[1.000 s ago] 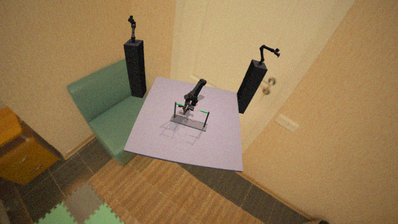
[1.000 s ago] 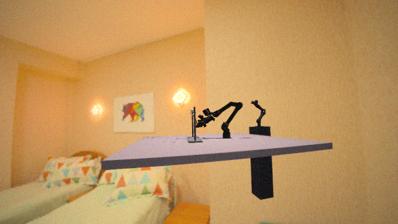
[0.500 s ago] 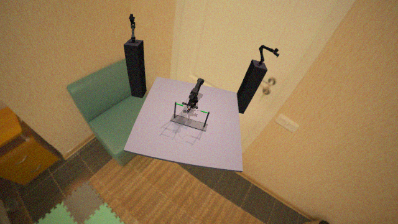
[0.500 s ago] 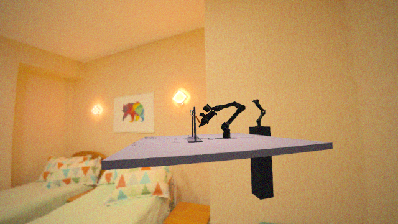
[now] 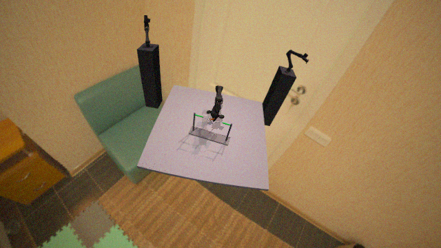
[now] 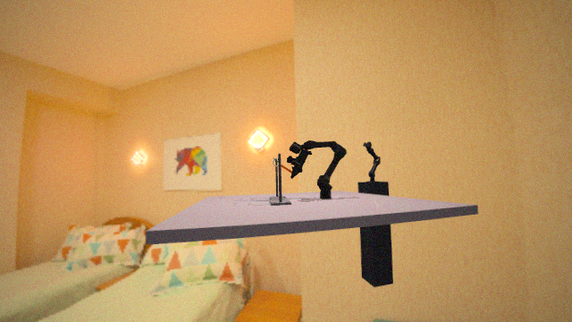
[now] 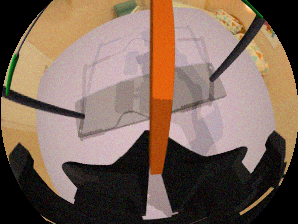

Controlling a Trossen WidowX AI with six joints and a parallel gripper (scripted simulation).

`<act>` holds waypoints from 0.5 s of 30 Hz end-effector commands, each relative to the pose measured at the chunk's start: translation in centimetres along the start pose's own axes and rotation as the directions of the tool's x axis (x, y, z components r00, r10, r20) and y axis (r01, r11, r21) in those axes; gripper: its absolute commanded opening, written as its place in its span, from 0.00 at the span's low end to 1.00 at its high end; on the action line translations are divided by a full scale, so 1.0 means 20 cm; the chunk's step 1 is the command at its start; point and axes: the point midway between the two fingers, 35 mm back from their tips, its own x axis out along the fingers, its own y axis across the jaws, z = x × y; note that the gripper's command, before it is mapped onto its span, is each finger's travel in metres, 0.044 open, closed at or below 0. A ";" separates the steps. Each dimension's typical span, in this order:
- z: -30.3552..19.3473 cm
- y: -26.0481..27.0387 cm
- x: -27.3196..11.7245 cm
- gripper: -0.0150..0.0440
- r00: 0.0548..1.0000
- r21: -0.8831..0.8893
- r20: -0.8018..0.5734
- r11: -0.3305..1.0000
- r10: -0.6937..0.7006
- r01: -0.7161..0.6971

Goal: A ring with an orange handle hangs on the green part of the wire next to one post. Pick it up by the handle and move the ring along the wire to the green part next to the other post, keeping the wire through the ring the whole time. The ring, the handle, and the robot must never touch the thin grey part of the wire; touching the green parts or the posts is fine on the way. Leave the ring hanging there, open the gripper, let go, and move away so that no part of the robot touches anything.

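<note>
My gripper [image 5: 213,118] [image 6: 292,174] [image 7: 150,133] is shut on the orange handle [image 5: 212,119] [image 6: 286,168] [image 7: 162,60]. The handle slopes up from the fingers to the ring [image 6: 275,162], at wire height. In the top view the handle is between the two green parts, about midway along the span. The left green part [image 5: 198,116] [image 7: 12,75] and right green part [image 5: 227,124] [image 7: 252,7] meet their posts. The thin grey wire is barely visible; whether the ring touches it I cannot tell. The ring is outside the wrist view.
The left post [image 5: 193,122] [image 7: 45,105] and right post [image 5: 229,132] [image 7: 239,50] stand on a grey base plate [image 5: 210,136] [image 7: 100,115] on the pale table [image 5: 165,155] [image 6: 201,219]. Two other arms stand on dark pillars [image 5: 149,76] [image 5: 280,94] beyond the table.
</note>
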 end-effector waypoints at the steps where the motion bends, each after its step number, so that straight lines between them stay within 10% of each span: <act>1: 0.00 0.09 -0.05 0.00 0.998 0.105 -0.060 0.994 0.001 0.006; 15: 0.07 0.40 -0.15 0.00 0.989 0.438 -0.132 0.899 0.072 -0.007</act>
